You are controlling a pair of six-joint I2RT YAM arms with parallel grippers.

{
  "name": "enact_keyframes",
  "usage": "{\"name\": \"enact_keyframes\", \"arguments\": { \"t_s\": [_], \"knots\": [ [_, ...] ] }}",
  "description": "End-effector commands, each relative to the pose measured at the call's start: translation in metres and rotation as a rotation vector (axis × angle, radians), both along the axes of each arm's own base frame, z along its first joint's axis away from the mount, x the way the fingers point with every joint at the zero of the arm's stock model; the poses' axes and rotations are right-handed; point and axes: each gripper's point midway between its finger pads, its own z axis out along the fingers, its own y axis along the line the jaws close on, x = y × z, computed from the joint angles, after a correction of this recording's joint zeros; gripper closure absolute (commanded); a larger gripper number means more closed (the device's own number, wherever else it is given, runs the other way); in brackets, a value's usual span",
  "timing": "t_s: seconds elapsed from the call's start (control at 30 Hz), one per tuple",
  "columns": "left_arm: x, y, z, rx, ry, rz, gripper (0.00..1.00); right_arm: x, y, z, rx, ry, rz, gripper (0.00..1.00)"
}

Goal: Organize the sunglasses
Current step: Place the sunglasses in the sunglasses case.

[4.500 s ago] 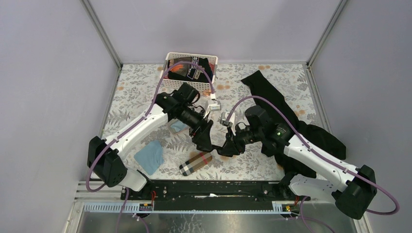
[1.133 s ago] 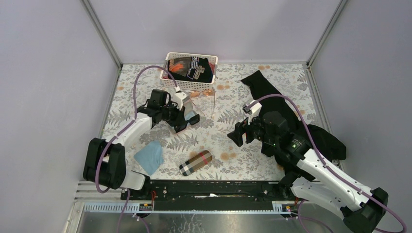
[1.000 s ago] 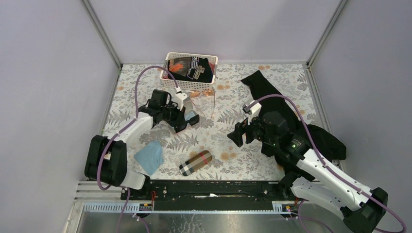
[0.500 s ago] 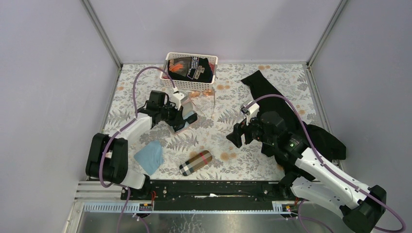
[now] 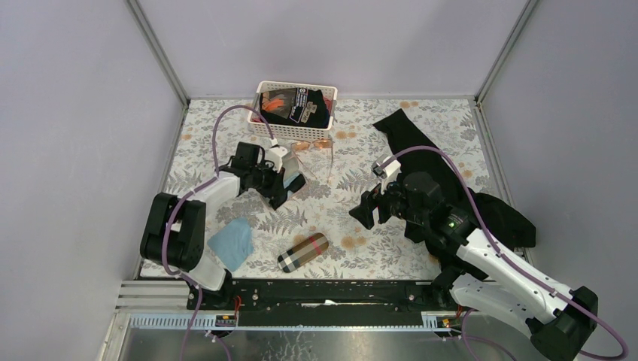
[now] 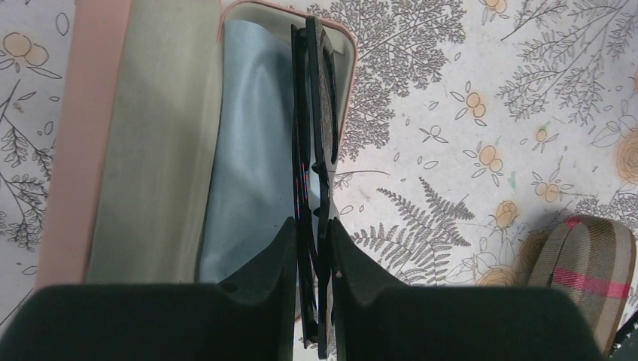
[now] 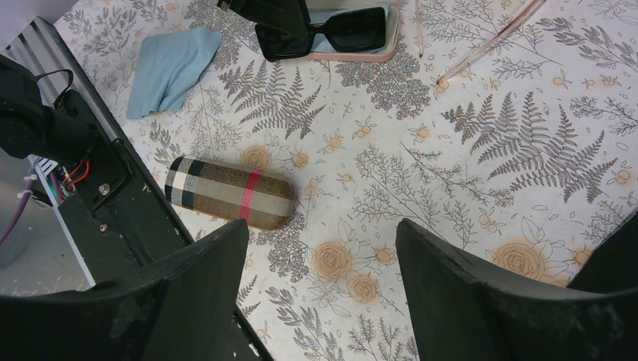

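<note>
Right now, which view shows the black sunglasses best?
Right wrist: the black sunglasses face it, lenses showing, at the pink case. Left wrist sees them edge-on, pinched in the left pincer. Top external: a dark speck by that pincer.

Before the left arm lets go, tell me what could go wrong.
1. The left jaws pinch the black sunglasses on edge, close to one wall of the open pink case; released, they might tip over the rim.
2. The blue cloth lies loose in the case and could bunch, blocking the lid.
3. The wire-framed sunglasses lie unfolded close by; a swinging arm might knock them.
</note>
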Motion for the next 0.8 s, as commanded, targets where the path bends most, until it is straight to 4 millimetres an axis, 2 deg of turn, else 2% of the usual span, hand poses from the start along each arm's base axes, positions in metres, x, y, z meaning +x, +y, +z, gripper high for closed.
{"name": "enact_keyframes", "arguments": {
  "t_s": [0.0, 0.1, 0.3, 0.63, 0.77],
  "knots": [
    [0.024, 0.007, 0.007, 0.032, -0.058, 0.039, 0.93, 0.001, 0.001, 0.009, 0.032, -0.031, 0.005, 0.21],
    [0.026, 0.007, 0.011, 0.039, -0.043, 0.036, 1.0, 0.0, 0.001, 0.01, 0.034, -0.032, 0.004, 0.21],
    [0.025, 0.003, 0.02, 0.044, -0.014, -0.009, 1.0, 0.0, 0.0, 0.011, 0.037, -0.032, 0.003, 0.2],
    [0.01, 0.001, 0.003, 0.057, 0.026, -0.099, 1.0, -0.001, 0.0, 0.01, 0.031, -0.024, 0.002, 0.2],
    [0.013, 0.007, -0.005, 0.096, 0.021, -0.086, 1.0, -0.001, 0.0, 0.009, 0.032, -0.021, 0.003, 0.2]
  ]
}}
